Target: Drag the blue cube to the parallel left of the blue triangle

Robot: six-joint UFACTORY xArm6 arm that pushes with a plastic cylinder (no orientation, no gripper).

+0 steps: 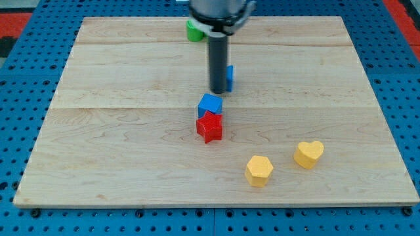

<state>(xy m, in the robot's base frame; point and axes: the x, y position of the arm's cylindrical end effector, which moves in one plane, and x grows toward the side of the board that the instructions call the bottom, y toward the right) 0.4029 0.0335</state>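
Green block (193, 31): at the view's top, half hidden behind my arm, well apart from the work.
Red star (209, 127): mid-board, touching the bottom edge of the blue cube.
Blue cube (210, 103): just above the star, just below my tip.
My tip (217, 91): a bare rod with nothing to open or close, gripping nothing; it stands just above the cube, apparently not quite touching.
Blue triangle (230, 77): mostly hidden behind my rod, on its right.
Yellow hexagon (259, 170), yellow heart (308, 153): lower right, out of the way.
Step in hand: approach, I judge; cube not yet level with the triangle.
Next move: get below the cube, push it up and leftward, leaving the star behind.
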